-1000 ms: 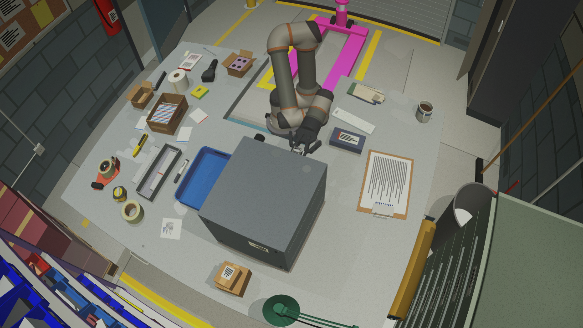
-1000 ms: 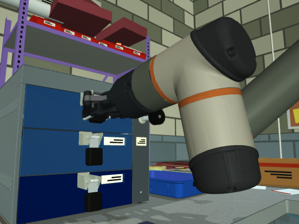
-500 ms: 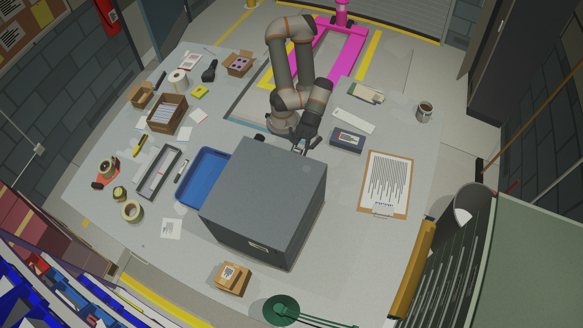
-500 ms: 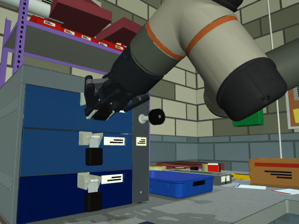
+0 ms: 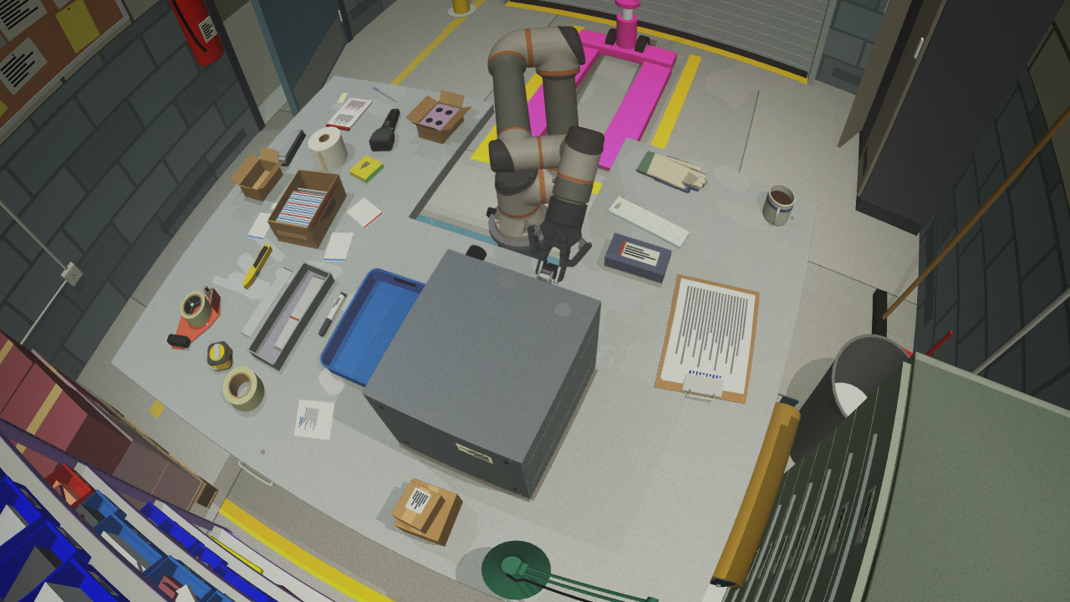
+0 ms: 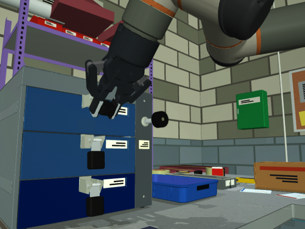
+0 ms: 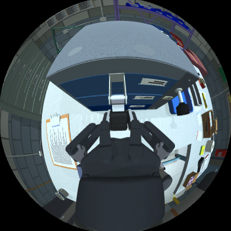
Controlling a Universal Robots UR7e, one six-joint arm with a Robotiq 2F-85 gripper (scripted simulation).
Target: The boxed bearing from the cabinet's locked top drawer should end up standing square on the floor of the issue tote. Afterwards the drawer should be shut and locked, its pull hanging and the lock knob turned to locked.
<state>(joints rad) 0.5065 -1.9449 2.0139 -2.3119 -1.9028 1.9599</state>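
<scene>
The top drawer's black pull (image 6: pixel 106 109) (image 7: pixel 119 120) is raised off the drawer face and sits between my fingers, which are closed on it. My gripper (image 6: pixel 104 112) (image 5: pixel 551 271) (image 7: pixel 119 119) reaches down at the front of the grey cabinet (image 5: pixel 482 367). The top drawer (image 6: pixel 78 112) looks closed. The lock knob (image 6: pixel 159 119) (image 7: pixel 182 108) sticks out on a white stem from the cabinet's right post. The two lower pulls (image 6: pixel 95 159) hang down. The blue issue tote (image 5: pixel 370 326) (image 6: pixel 183 187) sits beside the cabinet and looks empty. The boxed bearing is not in view.
The cabinet's top edge is right by my wrist. A dark blue box (image 5: pixel 637 256) and a clipboard (image 5: pixel 708 337) lie on the table to one side. Trays, tape rolls and cartons (image 5: pixel 307 207) crowd the table beyond the tote. A purple shelf rack (image 6: pixel 22 49) stands behind the cabinet.
</scene>
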